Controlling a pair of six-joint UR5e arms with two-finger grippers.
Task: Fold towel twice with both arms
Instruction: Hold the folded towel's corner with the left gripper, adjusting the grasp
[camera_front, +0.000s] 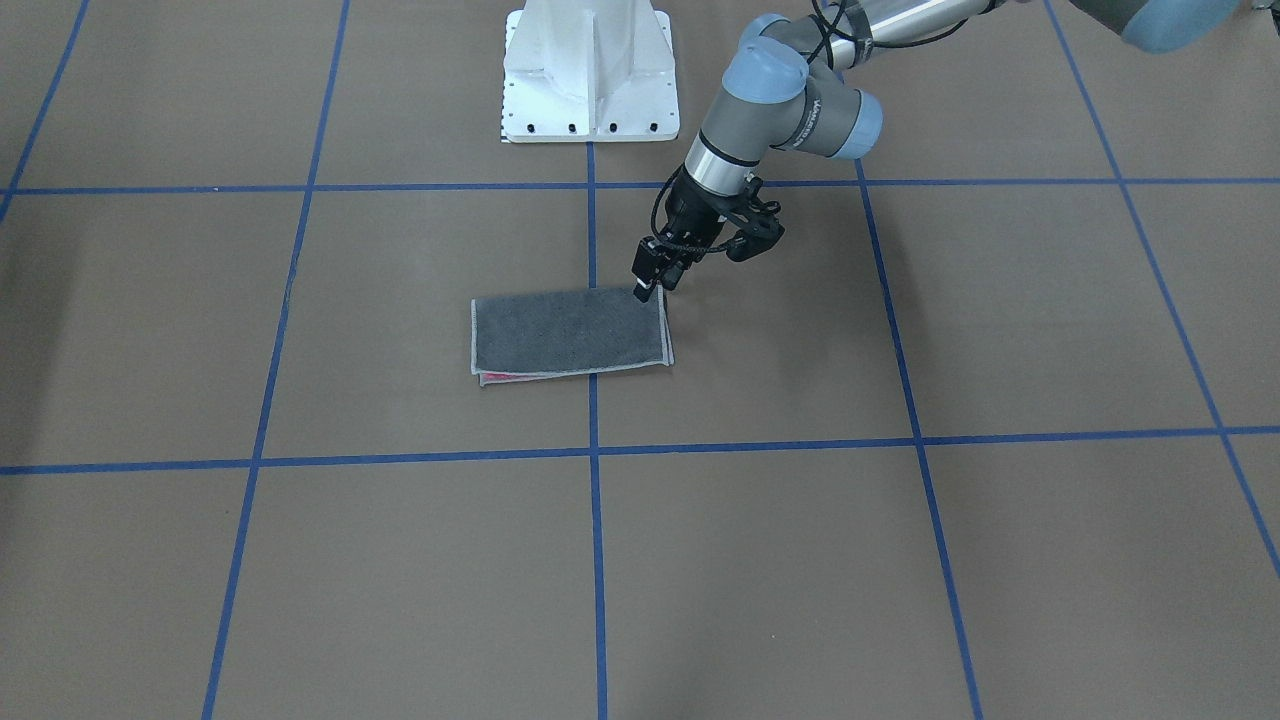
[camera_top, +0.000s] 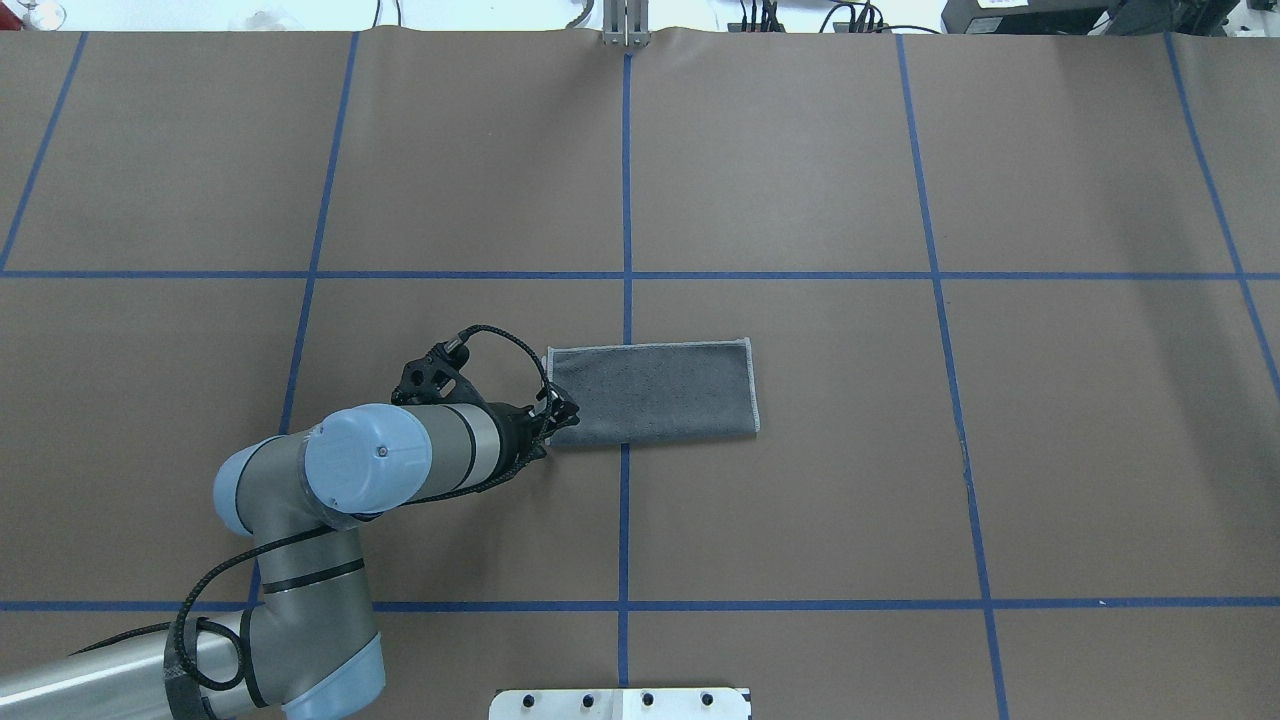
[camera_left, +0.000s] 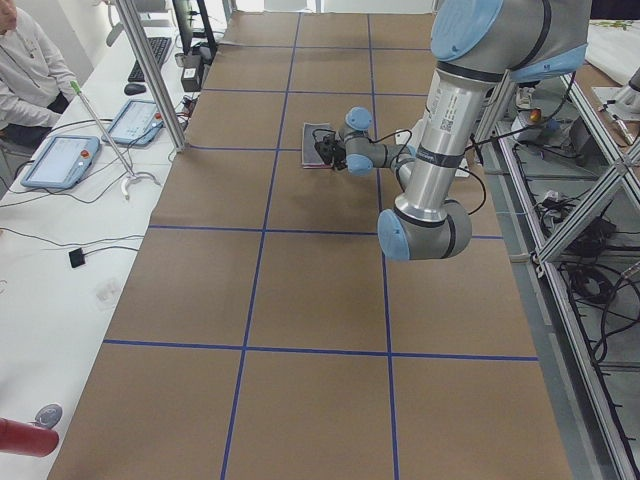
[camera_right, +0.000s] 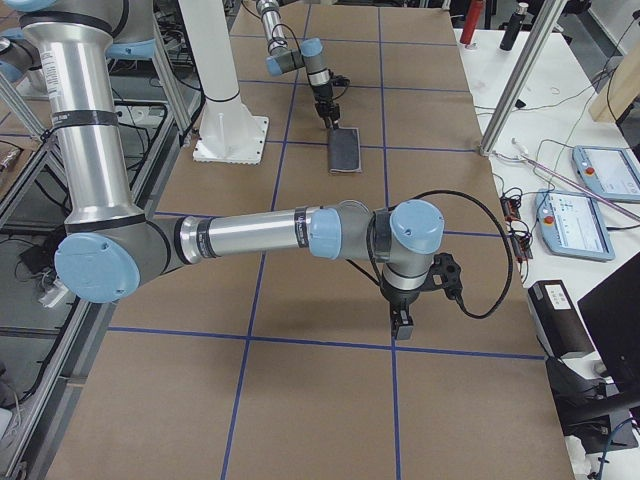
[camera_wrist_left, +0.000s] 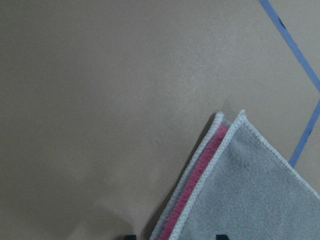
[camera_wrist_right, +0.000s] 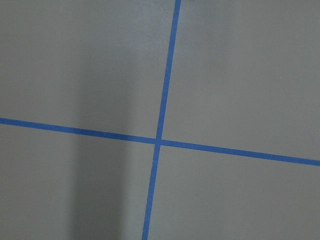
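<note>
Towel (camera_front: 570, 333) lies once-folded, grey face up, mid-table in the front view, with the left gripper (camera_front: 647, 290) at its corner. The left wrist view shows the jaws apart astride the edge; pinching both layers looks wise. In the side view the right gripper (camera_right: 402, 327) hangs well apart, and I cannot tell its state.

I count one towel (camera_front: 570, 333). Two arms: left arm (camera_front: 790, 105), right arm (camera_right: 260, 235). Two grippers: left gripper (camera_front: 646, 291), right gripper (camera_right: 403, 330). One base (camera_front: 590, 75), one man (camera_left: 25, 70), two pendants (camera_left: 60, 160) (camera_left: 135, 120).
</note>
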